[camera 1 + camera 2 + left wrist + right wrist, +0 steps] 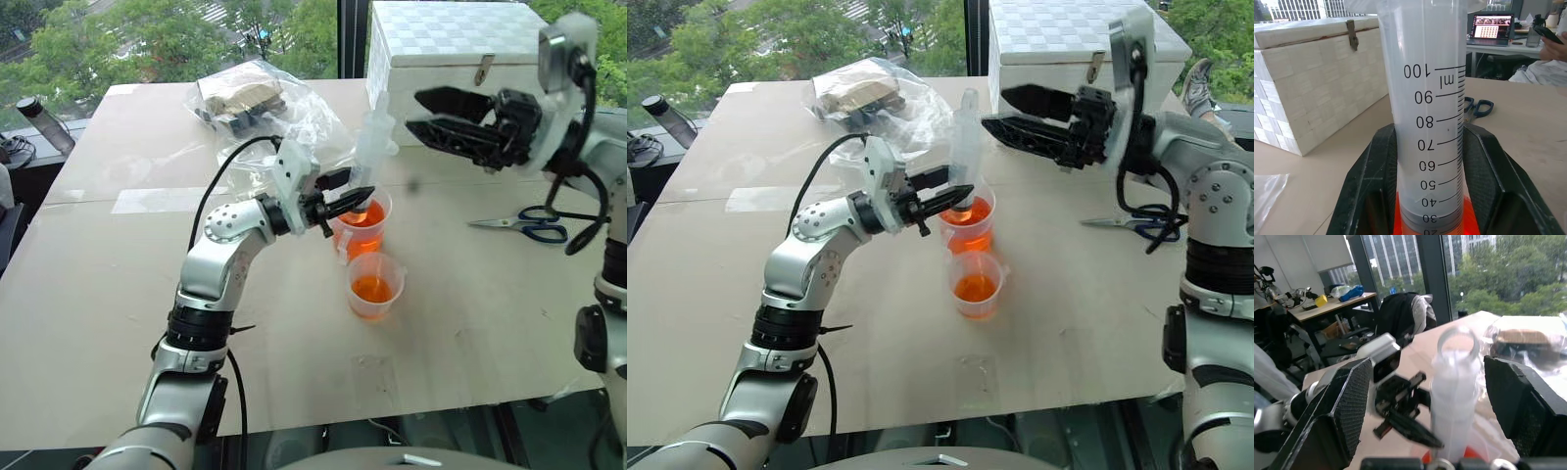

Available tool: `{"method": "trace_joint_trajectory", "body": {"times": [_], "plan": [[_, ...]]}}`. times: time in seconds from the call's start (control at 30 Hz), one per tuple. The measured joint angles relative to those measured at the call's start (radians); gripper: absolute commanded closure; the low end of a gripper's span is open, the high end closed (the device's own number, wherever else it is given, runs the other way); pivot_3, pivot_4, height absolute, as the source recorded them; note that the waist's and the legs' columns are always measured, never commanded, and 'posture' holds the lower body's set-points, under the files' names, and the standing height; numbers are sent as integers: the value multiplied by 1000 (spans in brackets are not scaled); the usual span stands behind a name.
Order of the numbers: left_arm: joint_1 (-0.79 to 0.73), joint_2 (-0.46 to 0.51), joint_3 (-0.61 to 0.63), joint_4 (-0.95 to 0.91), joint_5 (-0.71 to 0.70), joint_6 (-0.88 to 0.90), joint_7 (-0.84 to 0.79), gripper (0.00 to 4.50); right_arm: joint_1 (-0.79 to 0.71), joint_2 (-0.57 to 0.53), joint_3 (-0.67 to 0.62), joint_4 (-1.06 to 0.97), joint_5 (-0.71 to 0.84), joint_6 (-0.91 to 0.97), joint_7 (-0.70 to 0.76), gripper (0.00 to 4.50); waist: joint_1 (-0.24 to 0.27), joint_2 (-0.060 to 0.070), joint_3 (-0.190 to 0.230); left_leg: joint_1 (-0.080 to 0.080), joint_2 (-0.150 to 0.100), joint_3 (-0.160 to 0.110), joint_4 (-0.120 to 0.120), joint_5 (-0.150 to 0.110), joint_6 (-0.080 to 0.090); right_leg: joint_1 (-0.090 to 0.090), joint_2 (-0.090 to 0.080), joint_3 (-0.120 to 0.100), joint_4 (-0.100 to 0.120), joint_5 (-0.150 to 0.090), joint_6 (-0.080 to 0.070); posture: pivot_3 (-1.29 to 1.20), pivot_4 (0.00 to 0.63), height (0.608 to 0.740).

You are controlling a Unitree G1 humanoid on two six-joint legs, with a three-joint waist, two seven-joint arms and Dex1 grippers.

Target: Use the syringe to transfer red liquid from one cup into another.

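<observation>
Left eye view, centre of frame: the syringe (372, 147) stands upright with its tip in the taller cup (362, 227) of red liquid (363, 217), the left gripper (343, 204) clamped on its lower barrel. The shorter cup (374, 285), just below, also holds what looks like red liquid. At upper right the right gripper (431, 113) hangs spread wide, empty, beside the plunger. Scissors (524, 224) lie on the tabletop (88, 284).

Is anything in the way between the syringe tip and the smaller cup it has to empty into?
Nothing visible: the large clear plastic syringe stands in the taller clear cup, and the shorter clear cup stands right beside it, uncovered.
</observation>
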Motion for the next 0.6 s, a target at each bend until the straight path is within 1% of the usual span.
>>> {"method": "trace_joint_trajectory", "body": {"times": [0.1,0.33,0.47,0.6], "plan": [[-39,-2,5,-48,-30,32,13,3127,40,14,-37,-18,-2,-13,-52,639,0,0,0,0,0,0,0,0,0,0,0,0,0,0,0,0,150,740],[-80,-3,21,-109,-82,101,64,3127,170,42,-46,-86,-5,-29,-133,639,0,0,0,0,0,0,0,0,0,0,0,0,0,0,0,0,150,740],[-80,1,42,-168,-135,149,76,3127,260,41,-49,-122,-4,-30,-141,639,1,0,0,0,0,0,0,0,0,0,0,0,0,0,0,0,150,740],[-60,2,57,-239,-220,214,89,3127,298,35,-65,-138,-4,-31,-143,639,1,0,0,0,0,0,0,0,0,0,0,1,-1,0,0,0,150,740]]}}
